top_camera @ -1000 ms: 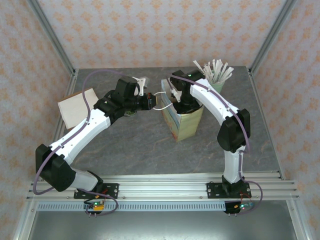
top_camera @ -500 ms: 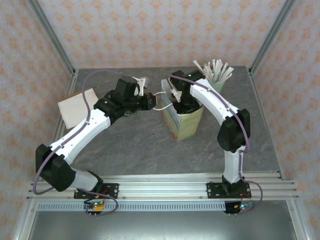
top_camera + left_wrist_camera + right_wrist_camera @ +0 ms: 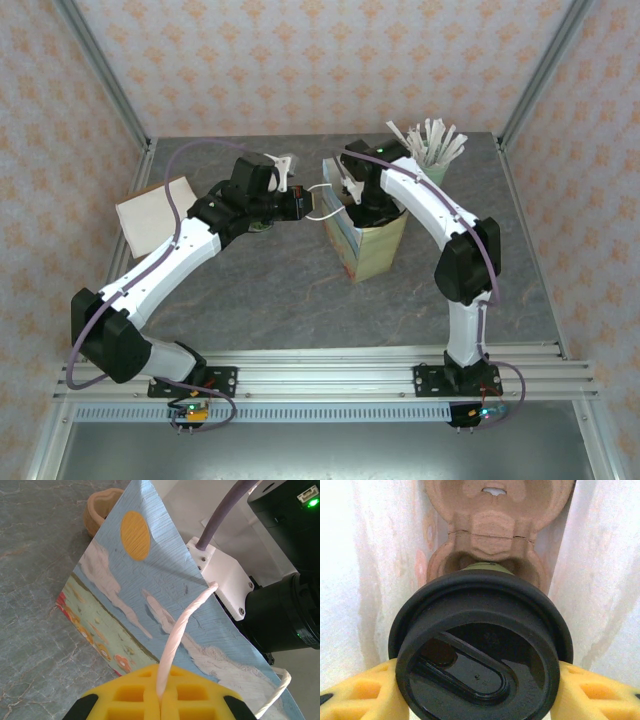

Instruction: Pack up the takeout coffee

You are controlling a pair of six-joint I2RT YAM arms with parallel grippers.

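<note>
Well, the right gripper (image 3: 480, 702) grasps the takeout coffee (image 3: 480, 650) by its sides, just under the black lid (image 3: 445, 625). The cup hangs inside the paper bag (image 3: 125, 590), right above a brown cup tray (image 3: 492, 525) at the bottom. The left gripper (image 3: 160, 700) is clenched on the bag's white string handle (image 3: 182, 625) and pulls that side out, so the mouth is wide. The bag stands on the desk (image 3: 280, 290). To do this step well, I think the right arm should go straight down, slowly, and aim the cup's bottom at the round hole in the tray. The cup should be upright so no coffee spills. The left gripper should hold tight until the cup sits.
</note>
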